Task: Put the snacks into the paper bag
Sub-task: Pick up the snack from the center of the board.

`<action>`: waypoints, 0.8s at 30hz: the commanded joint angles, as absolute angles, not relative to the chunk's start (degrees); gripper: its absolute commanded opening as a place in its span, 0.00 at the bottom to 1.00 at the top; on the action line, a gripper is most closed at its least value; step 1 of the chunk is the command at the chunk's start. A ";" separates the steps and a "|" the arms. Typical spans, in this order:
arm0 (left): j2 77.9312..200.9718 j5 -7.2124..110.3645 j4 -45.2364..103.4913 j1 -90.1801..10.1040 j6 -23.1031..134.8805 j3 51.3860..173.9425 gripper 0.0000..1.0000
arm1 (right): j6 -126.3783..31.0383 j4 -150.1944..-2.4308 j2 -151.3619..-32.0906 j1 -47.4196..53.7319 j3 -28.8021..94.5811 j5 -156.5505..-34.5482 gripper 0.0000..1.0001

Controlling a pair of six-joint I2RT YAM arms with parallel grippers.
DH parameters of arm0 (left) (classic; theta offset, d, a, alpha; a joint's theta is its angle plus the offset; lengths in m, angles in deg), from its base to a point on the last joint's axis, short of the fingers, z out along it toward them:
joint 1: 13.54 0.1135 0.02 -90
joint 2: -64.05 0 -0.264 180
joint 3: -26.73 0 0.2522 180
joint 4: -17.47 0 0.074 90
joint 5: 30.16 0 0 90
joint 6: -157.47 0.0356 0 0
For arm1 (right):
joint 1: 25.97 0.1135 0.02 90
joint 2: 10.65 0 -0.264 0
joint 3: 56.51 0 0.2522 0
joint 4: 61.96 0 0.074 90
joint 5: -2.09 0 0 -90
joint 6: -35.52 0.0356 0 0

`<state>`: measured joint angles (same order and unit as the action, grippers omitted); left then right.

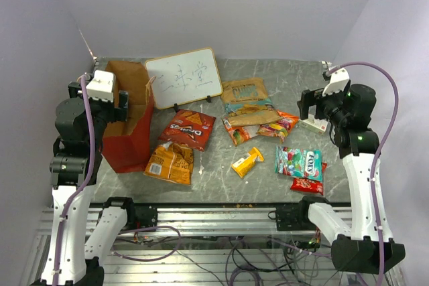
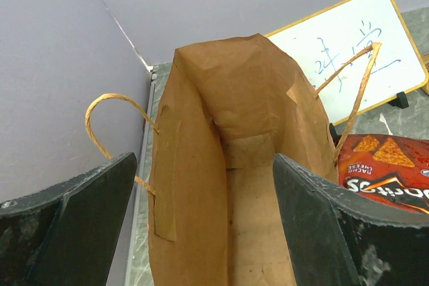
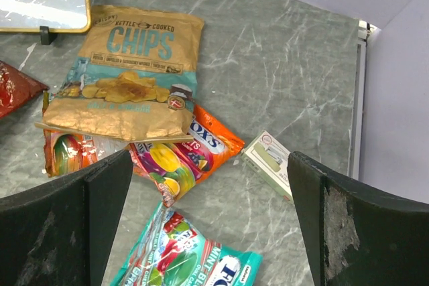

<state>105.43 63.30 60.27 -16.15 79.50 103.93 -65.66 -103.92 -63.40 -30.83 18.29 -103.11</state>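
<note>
The red paper bag [image 1: 131, 132] stands open at the left, its brown inside [image 2: 255, 185] empty as far as I see. My left gripper [image 2: 208, 232] is open and empty, held over the bag's mouth [image 1: 117, 106]. Snacks lie on the table: red Doritos bag [image 1: 188, 128], orange chip bag [image 1: 169, 162], brown chips bag [image 3: 134, 72], orange Fox's pack [image 3: 194, 155], teal-white mint bag [image 3: 181, 259], yellow pack [image 1: 247, 162], small red pack [image 1: 307, 184]. My right gripper [image 3: 208, 226] is open and empty, above the table near the small white box.
A white framed board with writing [image 1: 183, 77] stands behind the bag and the Doritos. A small white box [image 3: 271, 162] lies by my right gripper's right finger. Purple walls close the table at the back and both sides.
</note>
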 commanded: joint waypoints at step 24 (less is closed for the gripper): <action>104.69 61.04 62.04 -14.51 80.77 106.71 0.93 | -65.85 -96.03 -69.29 -30.81 17.42 -110.95 1.00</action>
<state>104.67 61.92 61.45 -15.17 80.13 104.22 -67.48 -101.63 -67.05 -30.88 18.99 -109.58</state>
